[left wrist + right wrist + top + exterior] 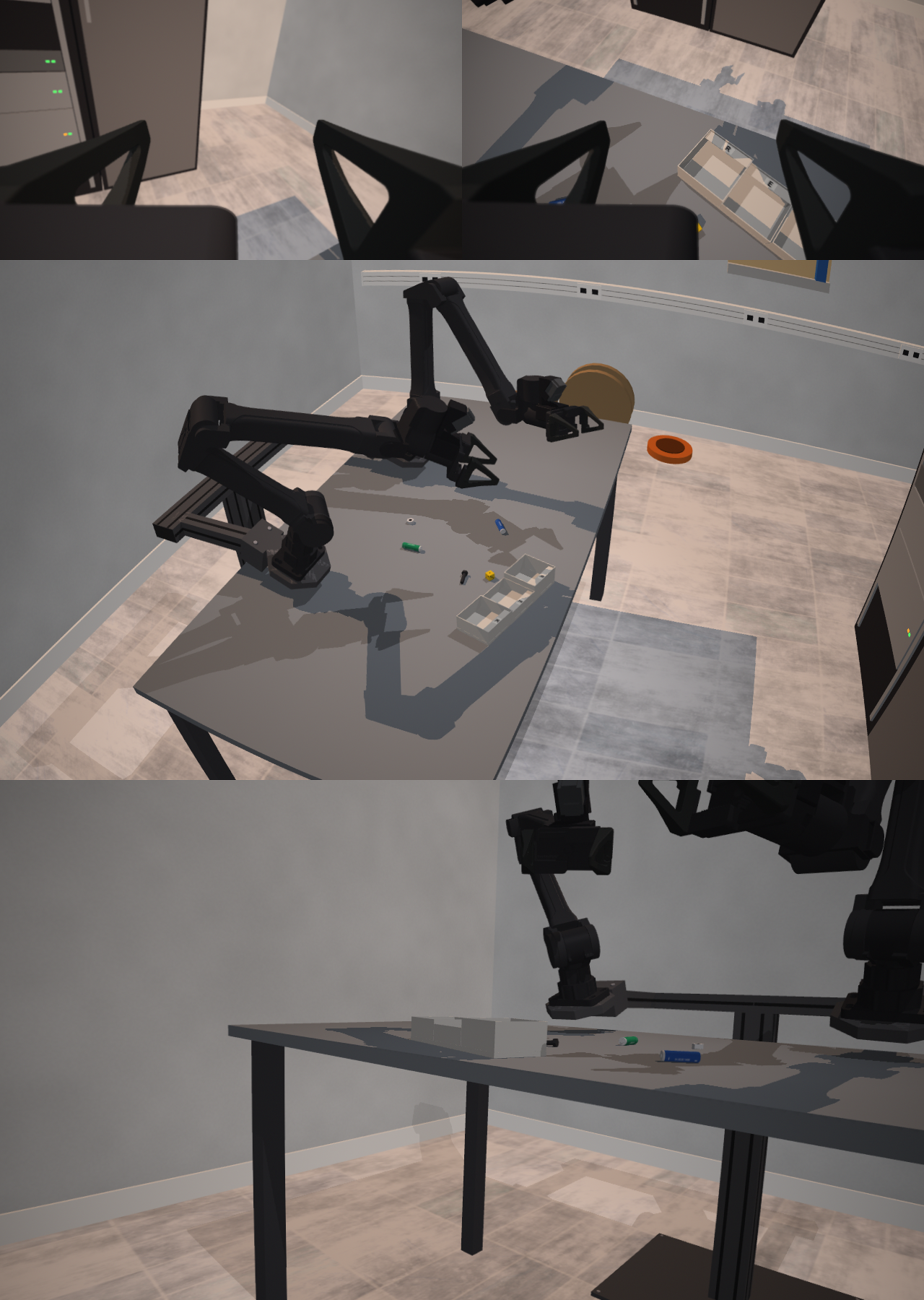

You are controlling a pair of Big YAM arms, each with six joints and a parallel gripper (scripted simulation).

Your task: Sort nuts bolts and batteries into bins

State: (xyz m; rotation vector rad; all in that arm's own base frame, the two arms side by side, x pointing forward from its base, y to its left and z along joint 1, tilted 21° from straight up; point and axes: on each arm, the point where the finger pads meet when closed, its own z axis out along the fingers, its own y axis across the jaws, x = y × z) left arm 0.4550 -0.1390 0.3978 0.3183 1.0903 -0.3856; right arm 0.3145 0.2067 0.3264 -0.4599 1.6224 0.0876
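A row of three pale bins (507, 596) stands near the table's right edge. In the right wrist view one bin is marked R (718, 170) and the one beside it is marked E (759, 202). On the table lie a blue battery (500, 526), a green battery (411, 546), a black bolt (463, 575), a small silver nut (410, 520) and a yellow cube (489, 575) close to the bins. My right gripper (481, 466) is open and empty, high above the table's middle. My left gripper (585, 425) is open and empty above the far table corner, facing the room.
The side view shows the bins (481, 1035), the bolt (553, 1042), the green battery (628, 1040), the blue battery (680, 1056) and the nut (696, 1046). Both arm bases stand along the table's left side. A dark cabinet (144, 83) stands off the table.
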